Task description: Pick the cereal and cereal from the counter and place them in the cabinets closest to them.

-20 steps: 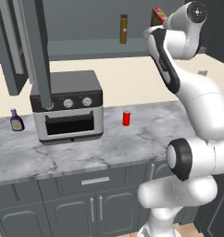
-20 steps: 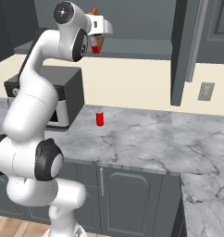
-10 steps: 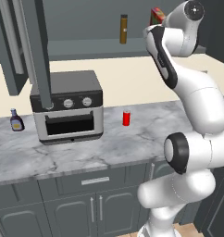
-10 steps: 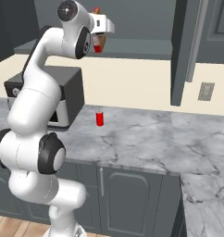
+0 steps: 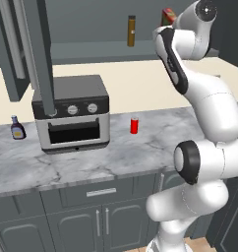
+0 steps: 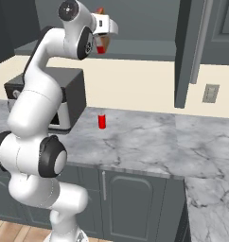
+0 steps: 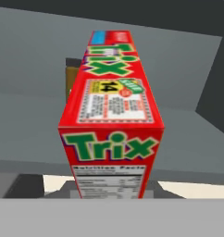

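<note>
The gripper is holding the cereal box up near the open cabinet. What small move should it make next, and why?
Probably carry the cereal box a little further forward over the cabinet shelf, then lower it. The gripper is shut on it and holds it at shelf height, apparently not yet resting on it.

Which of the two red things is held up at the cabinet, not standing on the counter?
The red Trix cereal box, raised at the open cabinet shelf; the small red can stands on the counter.

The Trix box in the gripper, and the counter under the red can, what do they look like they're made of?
Trix box: likely printed cardboard, slightly glossy, judging by its sharp folded edges and flat printed panels. Counter: looks like polished pale grey marble with darker veins running through it, though it could be an imitation. Red can: probably metal; too small to tell.
</note>
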